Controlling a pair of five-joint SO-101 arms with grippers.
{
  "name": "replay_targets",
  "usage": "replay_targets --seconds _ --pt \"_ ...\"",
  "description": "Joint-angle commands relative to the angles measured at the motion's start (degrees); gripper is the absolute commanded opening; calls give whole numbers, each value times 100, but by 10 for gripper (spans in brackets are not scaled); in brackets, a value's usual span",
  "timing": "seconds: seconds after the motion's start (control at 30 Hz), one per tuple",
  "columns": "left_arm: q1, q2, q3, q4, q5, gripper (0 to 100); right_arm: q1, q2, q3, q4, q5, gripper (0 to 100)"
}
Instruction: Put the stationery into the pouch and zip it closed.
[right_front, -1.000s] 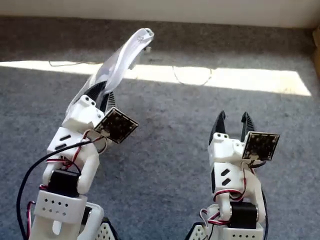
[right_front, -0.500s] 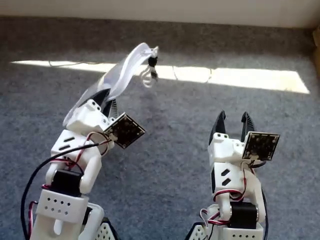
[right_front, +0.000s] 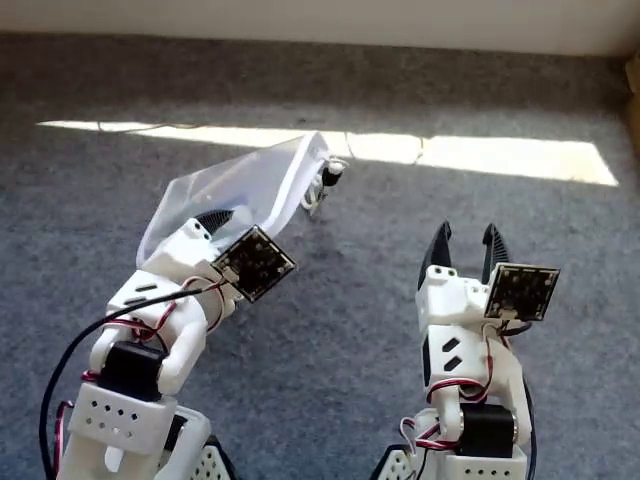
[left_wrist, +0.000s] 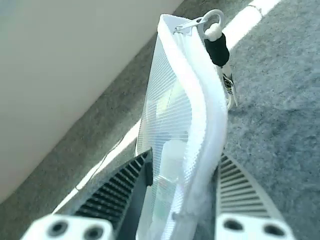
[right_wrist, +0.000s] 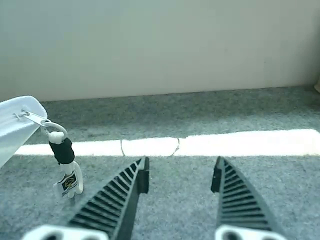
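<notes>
The left jaws clamp the mesh pouch (left_wrist: 167, 107), pale stationery (left_wrist: 172, 155) visible inside from the left wrist; the right jaws gape empty, their wrist view catching the zipper charm (right_wrist: 63, 150) and its unreadable label.

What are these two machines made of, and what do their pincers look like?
The left arm and right arm are white plastic shells with black motors and red, black and white cables. The left end effector and right end effector have black, ribbed, pointed fingers.
</notes>
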Motion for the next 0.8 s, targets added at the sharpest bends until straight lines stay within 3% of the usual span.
replay_targets --seconds 0.0,0.1,0.37,0.5,0.77 --pt "84 -110 -769 510 466 193 -31 -75 -391 -4 -9 132" --pt "84 -110 -936 774 677 193 -31 -84 -444 -4 0 82" --pt "84 -119 -1903 2022 1415 197 -66 -84 -444 4 18 80" --pt "84 -119 -2440 2637 1635 197 -66 -84 -444 22 475 77" --pt "40 -1244 -2431 2875 2110 187 -75 -84 -444 1068 563 77"
